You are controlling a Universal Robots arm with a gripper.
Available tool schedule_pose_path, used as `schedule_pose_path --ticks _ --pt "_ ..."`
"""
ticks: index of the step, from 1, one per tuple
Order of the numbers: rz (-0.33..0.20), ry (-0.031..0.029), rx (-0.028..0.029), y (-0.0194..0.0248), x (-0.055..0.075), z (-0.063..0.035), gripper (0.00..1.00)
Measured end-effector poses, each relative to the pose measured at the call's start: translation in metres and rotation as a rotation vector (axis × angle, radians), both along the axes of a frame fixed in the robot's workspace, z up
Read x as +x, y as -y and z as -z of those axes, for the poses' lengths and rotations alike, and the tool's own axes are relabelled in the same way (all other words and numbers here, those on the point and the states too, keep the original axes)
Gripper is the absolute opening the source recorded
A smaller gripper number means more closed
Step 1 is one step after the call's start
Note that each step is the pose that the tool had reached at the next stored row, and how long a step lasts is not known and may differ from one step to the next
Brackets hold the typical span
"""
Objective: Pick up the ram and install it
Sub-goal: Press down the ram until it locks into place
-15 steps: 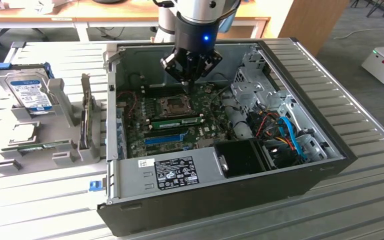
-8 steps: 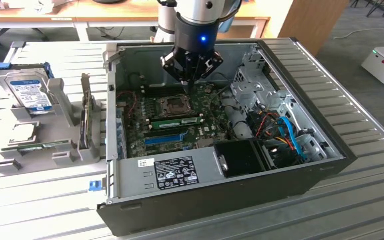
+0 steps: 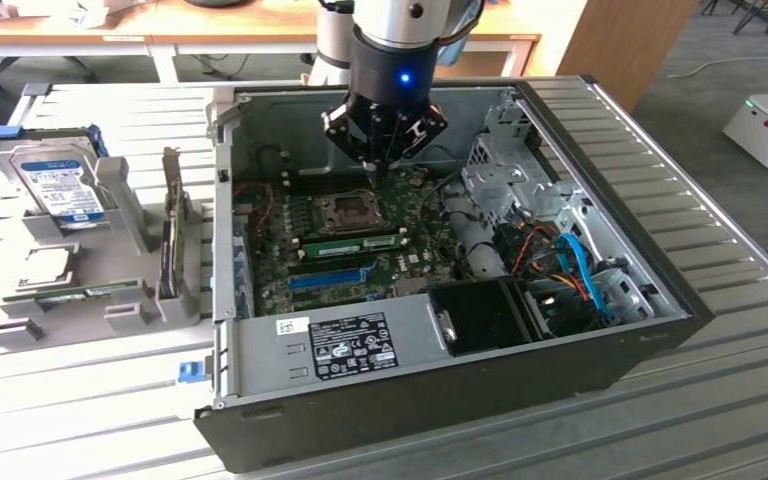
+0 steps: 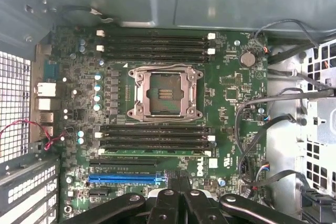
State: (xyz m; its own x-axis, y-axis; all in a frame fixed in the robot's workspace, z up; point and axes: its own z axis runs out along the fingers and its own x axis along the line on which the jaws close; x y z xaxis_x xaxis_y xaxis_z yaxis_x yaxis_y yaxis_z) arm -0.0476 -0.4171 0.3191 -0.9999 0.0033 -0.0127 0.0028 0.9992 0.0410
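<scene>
One table: ribbed metal surface (image 3: pixel 704 150) carrying everything in the scene.
Computer case: black tower (image 3: pixel 424 400) lying on its side with the panel off, so the inside faces up.
Motherboard: green board (image 4: pixel 231 93) on the case floor, with dark memory slots in two banks, one on each side of the processor socket.
Arm: grey and black, reaching down into the case from above.
Gripper: black gripper (image 3: pixel 381 172) hangs over the board close to the socket. Its jaws are pressed together with nothing between them, and in the wrist view the two fingers (image 4: pixel 169 203) meet at a narrow tip.
Hard drive: silver box with a blue label (image 3: pixel 61 185), upright in a grey holder (image 3: pixel 131 200) outside the case, on the exterior view's left.
Ram: long, thin, pale green stick (image 4: pixel 157 152), much longer than it is tall and seen edge-on. It sits in the slot of the bank that lies toward the blue slot, on the side farthest from the socket, well apart from the gripper.
Blue slot: blue plastic slot (image 4: pixel 126 179), parallel to the ram and near it.
Socket: square silver frame (image 4: pixel 164 94), uncovered, between the two banks.
</scene>
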Motion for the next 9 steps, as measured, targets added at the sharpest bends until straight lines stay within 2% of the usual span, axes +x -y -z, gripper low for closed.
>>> schedule_pose_path --ticks 9 --pt "0.000 -0.0025 -0.0001 0.0000 0.0007 0.0000 0.11"
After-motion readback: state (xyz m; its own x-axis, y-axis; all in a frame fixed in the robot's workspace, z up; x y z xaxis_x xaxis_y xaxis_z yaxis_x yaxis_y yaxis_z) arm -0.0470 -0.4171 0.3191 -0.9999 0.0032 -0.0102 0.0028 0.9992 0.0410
